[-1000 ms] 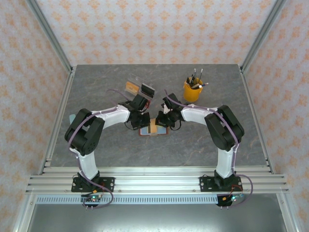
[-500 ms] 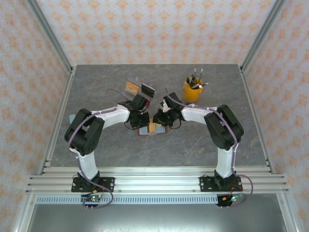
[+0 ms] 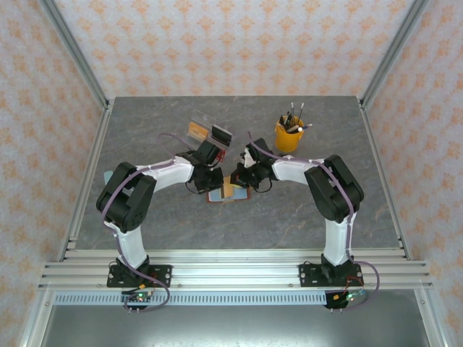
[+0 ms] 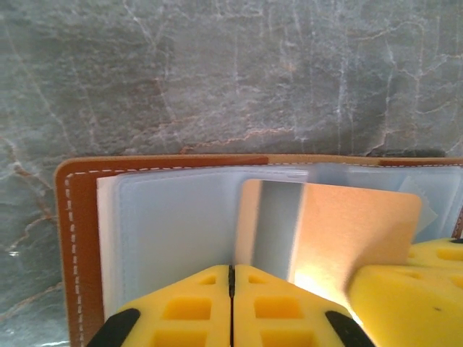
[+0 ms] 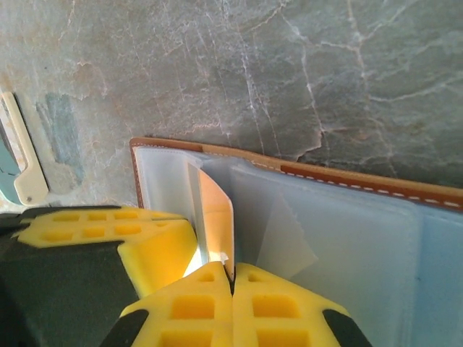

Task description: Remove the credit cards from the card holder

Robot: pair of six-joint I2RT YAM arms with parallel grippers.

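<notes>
Right gripper [image 5: 231, 273] nudged leftward, pinching orange credit card [image 5: 215, 210] in open card holder [image 5: 362, 185], left gripper [image 4: 231, 273] pressed together alongside

Evenly lit overhead, sharp; up close, softly blurred, with warm glare (almost blown out) on the card [image 4: 354, 228].

Right end effector [image 5: 231, 273] edged left across card holder [image 5: 340, 238].
</notes>
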